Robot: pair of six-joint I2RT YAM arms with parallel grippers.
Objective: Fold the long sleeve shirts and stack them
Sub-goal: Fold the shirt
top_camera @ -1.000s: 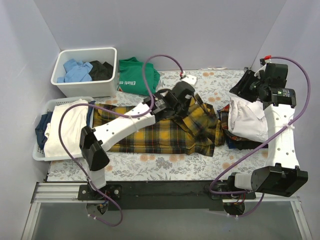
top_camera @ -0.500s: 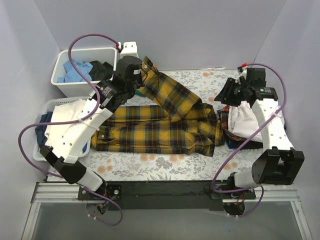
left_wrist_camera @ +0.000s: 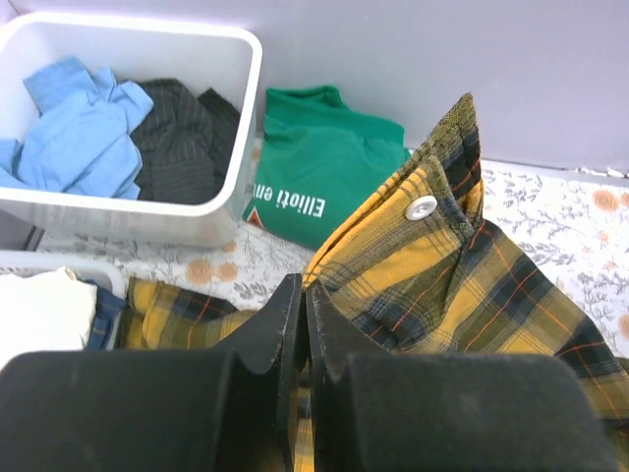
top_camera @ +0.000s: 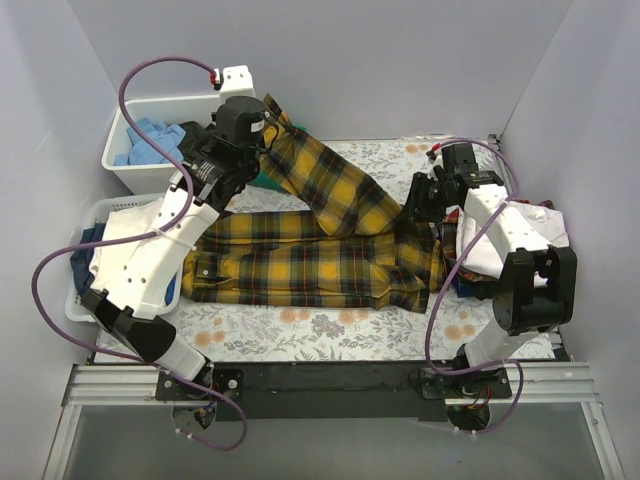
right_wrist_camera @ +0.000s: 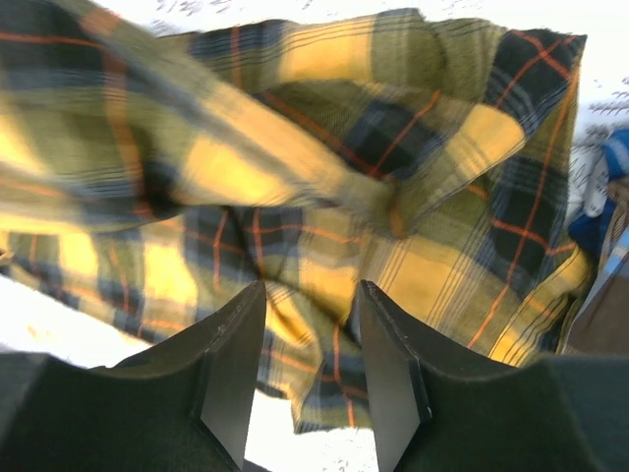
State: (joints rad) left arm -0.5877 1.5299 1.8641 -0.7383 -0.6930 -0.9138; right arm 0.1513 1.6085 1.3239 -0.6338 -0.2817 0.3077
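The yellow-and-black plaid shirt (top_camera: pixel 300 262) lies spread across the middle of the floral table. My left gripper (top_camera: pixel 264 135) is shut on its sleeve cuff (left_wrist_camera: pixel 432 211) and holds the sleeve (top_camera: pixel 335 190) raised and stretched toward the back left. The jaws pinch the cloth in the left wrist view (left_wrist_camera: pixel 305 287). My right gripper (top_camera: pixel 416 204) is open, just above the shirt's right end, with plaid cloth between and below the fingers (right_wrist_camera: pixel 313 295). The white shirt (top_camera: pixel 545 228) lies on a stack at the right, partly hidden by the right arm.
A white bin (top_camera: pixel 121 175) with blue and dark clothes stands at the back left. A white basket (top_camera: pixel 80 305) with pale clothes sits at the left edge. The green T-shirt (left_wrist_camera: pixel 324 177) lies beside the bin. Walls close in on three sides.
My left gripper has lifted the plaid sleeve from over the shirt's middle up and to the back left. My right arm has swung from the back right down to the shirt's right end.
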